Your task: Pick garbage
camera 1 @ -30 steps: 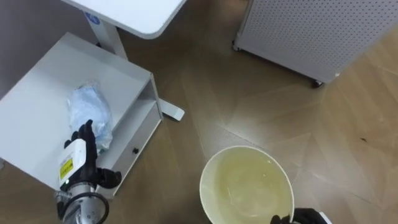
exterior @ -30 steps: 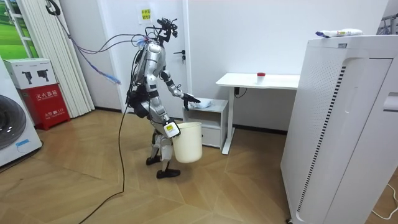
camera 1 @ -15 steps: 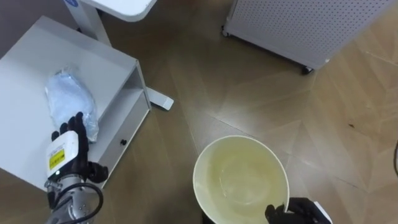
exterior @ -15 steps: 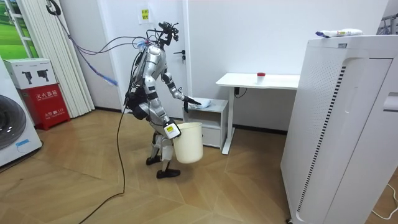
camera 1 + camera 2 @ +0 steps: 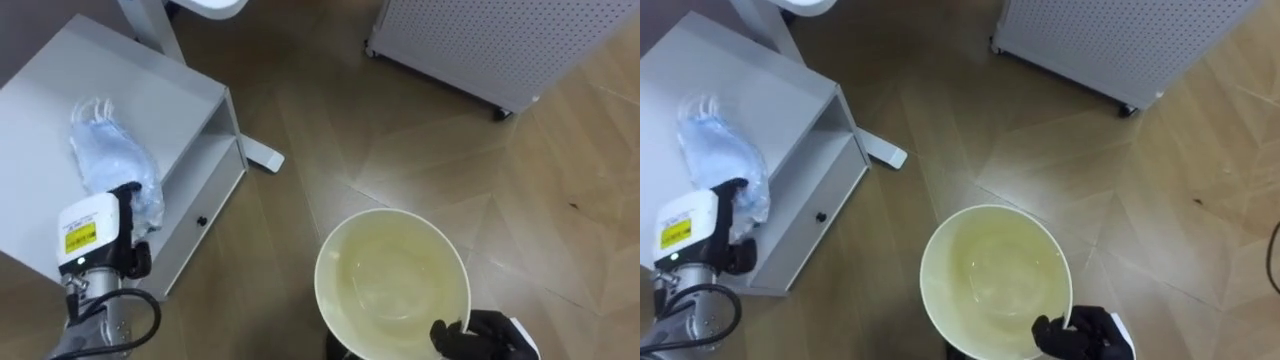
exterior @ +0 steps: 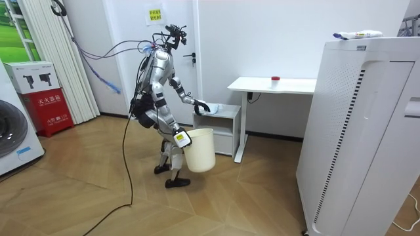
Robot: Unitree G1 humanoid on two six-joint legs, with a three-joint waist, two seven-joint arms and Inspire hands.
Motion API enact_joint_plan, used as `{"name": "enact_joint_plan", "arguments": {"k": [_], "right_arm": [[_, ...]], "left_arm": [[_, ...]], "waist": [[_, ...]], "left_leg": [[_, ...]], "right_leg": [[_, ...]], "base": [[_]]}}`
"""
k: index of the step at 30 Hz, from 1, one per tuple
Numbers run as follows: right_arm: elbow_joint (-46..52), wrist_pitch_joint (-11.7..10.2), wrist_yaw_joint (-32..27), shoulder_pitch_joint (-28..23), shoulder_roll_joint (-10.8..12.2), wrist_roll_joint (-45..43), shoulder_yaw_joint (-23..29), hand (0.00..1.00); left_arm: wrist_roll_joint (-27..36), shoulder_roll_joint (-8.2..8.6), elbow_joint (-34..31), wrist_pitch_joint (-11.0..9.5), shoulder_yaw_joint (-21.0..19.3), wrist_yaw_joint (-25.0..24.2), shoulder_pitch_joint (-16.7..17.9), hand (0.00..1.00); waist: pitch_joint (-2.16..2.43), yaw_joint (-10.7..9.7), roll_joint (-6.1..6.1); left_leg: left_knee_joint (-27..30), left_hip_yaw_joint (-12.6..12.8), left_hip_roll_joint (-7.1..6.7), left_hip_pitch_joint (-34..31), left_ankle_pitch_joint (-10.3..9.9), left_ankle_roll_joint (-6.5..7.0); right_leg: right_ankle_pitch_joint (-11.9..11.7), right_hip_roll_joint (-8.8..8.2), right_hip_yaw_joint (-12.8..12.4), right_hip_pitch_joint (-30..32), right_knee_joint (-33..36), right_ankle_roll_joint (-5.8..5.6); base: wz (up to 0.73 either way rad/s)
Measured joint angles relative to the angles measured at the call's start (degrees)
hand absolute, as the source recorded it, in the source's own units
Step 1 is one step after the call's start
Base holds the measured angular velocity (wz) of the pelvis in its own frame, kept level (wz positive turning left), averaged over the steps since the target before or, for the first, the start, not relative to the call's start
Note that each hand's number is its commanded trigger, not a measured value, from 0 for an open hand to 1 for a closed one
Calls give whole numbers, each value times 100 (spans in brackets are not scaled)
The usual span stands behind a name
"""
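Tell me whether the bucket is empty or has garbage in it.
Empty: the bucket shows its bare pale bottom, nothing inside. The crumpled plastic bag lies on the white cabinet.

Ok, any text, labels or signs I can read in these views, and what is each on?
Yellow label on the tag at the back of the left hand: print too small to read.
Red box by the curtain: white characters, too blurred to read.
Yellow sign on the wall: unreadable.
Bucket in the right hand: no print.
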State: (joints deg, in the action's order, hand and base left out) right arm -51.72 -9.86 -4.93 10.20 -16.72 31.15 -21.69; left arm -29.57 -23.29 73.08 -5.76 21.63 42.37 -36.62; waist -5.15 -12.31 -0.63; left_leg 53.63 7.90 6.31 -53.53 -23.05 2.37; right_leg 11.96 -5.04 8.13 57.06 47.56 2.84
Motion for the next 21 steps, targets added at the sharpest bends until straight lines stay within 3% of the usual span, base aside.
{"name": "enact_joint_plan", "arguments": {"k": [12, 17, 21], "right_arm": [[44, -6, -93, -8, 5, 4, -82, 100], [-103, -61, -191, -19, 89, 4, -176, 100], [-399, -87, -198, -22, 158, -6, -183, 100]], "left_arm": [[85, 103, 11, 64, 57, 52, 169, 100], [314, 357, 1, -50, 38, 95, 500, 100], [417, 661, -63, -285, -9, 263, 795, 100]], "waist": [[1, 15, -2], [14, 73, -2], [21, 239, 5]], "left_leg": [[-14, -25, 1, 31, 1, -1], [-165, -36, -5, 245, 12, -14], [-376, 10, 2, 603, 14, -19]], "right_leg": [[4, -5, 57, -59, -34, 5], [-4, 18, 47, -267, -184, -7], [-5, 29, 87, -612, -379, -10]], "base": [[0], [0], [-2]]}}
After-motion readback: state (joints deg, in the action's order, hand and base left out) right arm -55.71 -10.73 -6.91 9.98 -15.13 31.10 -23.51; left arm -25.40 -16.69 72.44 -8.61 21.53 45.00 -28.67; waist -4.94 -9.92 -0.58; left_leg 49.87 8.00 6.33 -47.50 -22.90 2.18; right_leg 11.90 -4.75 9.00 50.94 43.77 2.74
